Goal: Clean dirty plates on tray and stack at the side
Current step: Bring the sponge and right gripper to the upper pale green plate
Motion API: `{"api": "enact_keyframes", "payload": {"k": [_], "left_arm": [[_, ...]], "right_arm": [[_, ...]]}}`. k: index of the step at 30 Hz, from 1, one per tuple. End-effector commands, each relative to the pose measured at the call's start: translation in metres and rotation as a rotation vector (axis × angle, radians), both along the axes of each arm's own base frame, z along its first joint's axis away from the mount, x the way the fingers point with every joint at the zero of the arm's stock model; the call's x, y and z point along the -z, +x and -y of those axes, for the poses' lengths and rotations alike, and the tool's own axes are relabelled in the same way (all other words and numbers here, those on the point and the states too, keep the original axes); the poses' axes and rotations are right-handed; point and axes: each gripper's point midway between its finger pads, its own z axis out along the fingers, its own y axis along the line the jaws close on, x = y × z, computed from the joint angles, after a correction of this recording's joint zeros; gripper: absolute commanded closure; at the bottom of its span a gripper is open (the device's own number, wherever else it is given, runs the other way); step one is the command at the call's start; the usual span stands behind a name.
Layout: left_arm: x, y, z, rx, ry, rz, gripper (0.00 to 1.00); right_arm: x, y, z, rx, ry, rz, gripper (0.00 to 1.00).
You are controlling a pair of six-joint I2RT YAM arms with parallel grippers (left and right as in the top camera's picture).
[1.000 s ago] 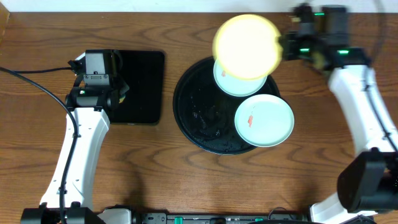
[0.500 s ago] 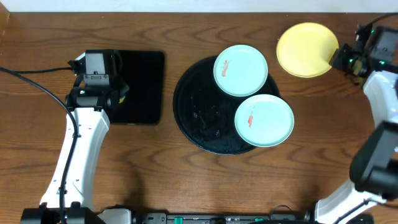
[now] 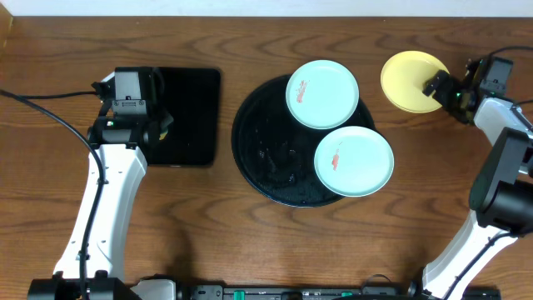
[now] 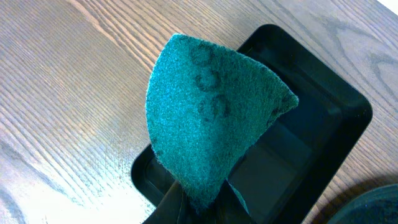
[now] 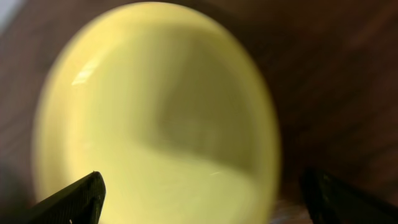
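Near plate (image 3: 353, 161): mint, smeared, on tray (image 3: 266, 158); I judge it uncleaned.
Left fingers (image 4: 163, 211): clamped on green pad (image 4: 211, 118).
Far plate (image 3: 322, 93): mint, smeared, on tray.
Yellow plate (image 3: 410, 79): on desk (image 3: 250, 250) beside tray; I count one of three done.
Right fingers (image 5: 74, 198): spread wide, empty.

Left gripper (image 4: 199, 202) tight, right gripper (image 5: 202, 190) wide.

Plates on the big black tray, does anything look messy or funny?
Yes. The upper pale mint-blue round plate and the lower one each carry a small orange-red smear, and both stick out past the large round black tray's rim.
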Motion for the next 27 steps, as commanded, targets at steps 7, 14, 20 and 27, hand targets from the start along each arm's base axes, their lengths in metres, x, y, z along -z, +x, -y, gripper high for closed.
{"api": "enact_keyframes", "payload": {"k": [7,14,20,27], "left_arm": [[0.003,-0.001,-0.002,-0.011,0.002,-0.006,0.92],[0.003,-0.001,-0.002,-0.010,0.001,-0.007,0.92],[0.004,0.000,0.002,0.003,-0.019,-0.007,0.92],[0.005,0.000,0.005,0.015,-0.036,-0.006,0.92]], "right_arm": [[-0.158,0.003,-0.067,-0.179,-0.070,0.287,0.01],[-0.157,-0.014,-0.145,-0.339,-0.179,0.221,0.01],[-0.100,-0.020,-0.196,-0.427,-0.296,0.074,0.11],[-0.015,-0.017,-0.213,-0.410,-0.328,-0.074,0.48]]}}
